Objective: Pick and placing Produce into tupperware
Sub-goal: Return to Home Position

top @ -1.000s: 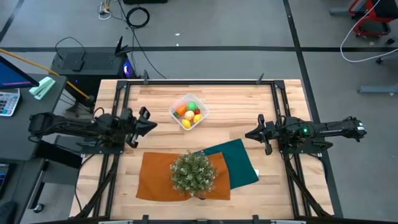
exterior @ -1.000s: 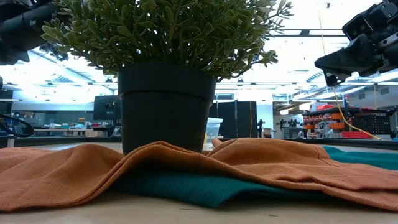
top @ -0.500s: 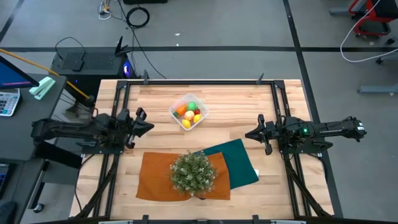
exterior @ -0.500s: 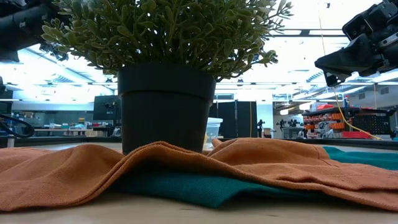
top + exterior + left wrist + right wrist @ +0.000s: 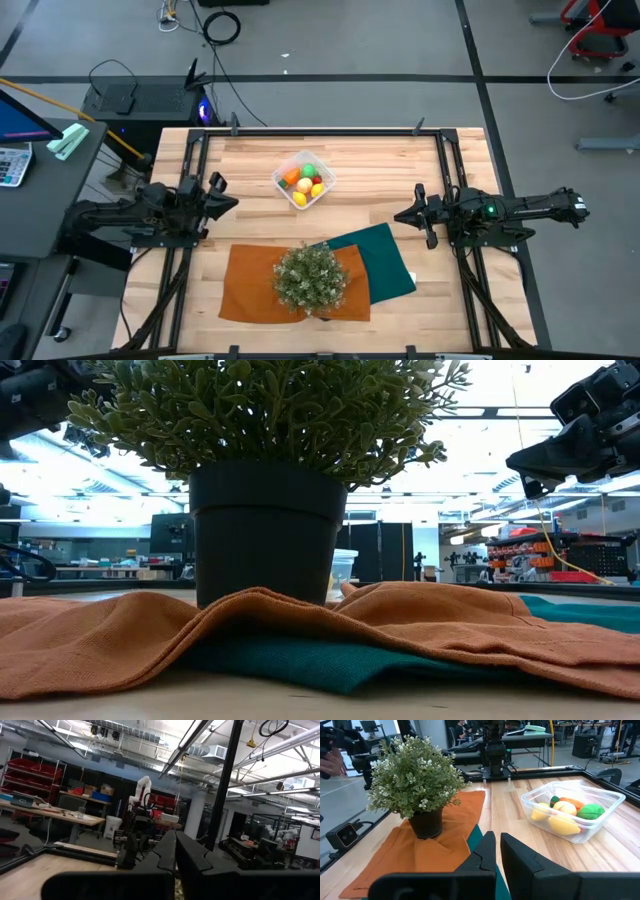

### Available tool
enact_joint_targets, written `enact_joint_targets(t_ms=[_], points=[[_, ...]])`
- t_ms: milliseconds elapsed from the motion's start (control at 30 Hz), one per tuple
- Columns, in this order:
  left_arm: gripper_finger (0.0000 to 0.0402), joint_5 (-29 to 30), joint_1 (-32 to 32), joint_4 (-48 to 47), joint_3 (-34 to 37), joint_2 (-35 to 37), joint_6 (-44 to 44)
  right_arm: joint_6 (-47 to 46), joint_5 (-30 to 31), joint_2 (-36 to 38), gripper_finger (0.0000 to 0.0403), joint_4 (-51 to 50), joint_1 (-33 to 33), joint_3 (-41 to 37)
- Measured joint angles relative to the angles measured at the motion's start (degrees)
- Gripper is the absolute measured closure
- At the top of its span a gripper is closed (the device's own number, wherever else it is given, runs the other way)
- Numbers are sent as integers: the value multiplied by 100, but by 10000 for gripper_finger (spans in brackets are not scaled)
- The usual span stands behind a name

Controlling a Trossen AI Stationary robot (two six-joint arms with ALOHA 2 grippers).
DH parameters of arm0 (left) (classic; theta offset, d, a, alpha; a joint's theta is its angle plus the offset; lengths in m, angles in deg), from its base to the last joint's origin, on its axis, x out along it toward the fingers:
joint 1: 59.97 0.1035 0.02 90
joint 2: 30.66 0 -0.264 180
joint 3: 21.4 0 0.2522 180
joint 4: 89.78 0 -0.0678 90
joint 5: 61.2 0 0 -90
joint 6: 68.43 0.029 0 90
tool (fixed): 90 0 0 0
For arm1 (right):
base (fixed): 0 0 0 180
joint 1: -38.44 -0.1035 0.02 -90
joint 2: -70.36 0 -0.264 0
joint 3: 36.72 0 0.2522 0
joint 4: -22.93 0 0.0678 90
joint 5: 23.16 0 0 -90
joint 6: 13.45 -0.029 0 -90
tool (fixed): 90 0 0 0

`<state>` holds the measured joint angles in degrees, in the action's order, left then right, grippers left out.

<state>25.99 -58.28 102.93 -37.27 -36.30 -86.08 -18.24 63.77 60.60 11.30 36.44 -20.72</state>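
Produce [image 5: 305, 184], six toy pieces (two yellow, one orange, one green, one red, one peach), lies in the single clear tupperware [image 5: 278, 181] on the table [image 5: 400, 160]. One potted plant [image 5: 311, 277] stands on an orange cloth [image 5: 245, 280] overlapping a green cloth [image 5: 385, 260]. Left gripper [image 5: 228, 200] and right gripper [image 5: 402, 216] hang at opposite table sides, both jaws clenched on nothing.

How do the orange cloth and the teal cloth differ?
The orange cloth shows more area than the teal cloth. The orange cloth carries the potted plant; the teal cloth sticks out beside it. The orange cloth lies rumpled over the teal cloth. Both rest on the table.
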Motion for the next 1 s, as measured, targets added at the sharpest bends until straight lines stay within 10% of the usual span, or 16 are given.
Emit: enact_joint_targets(t_ms=[1000], points=[[386,28,0,-2269,-2,540,73,2,0,0,403,0,-2,0]])
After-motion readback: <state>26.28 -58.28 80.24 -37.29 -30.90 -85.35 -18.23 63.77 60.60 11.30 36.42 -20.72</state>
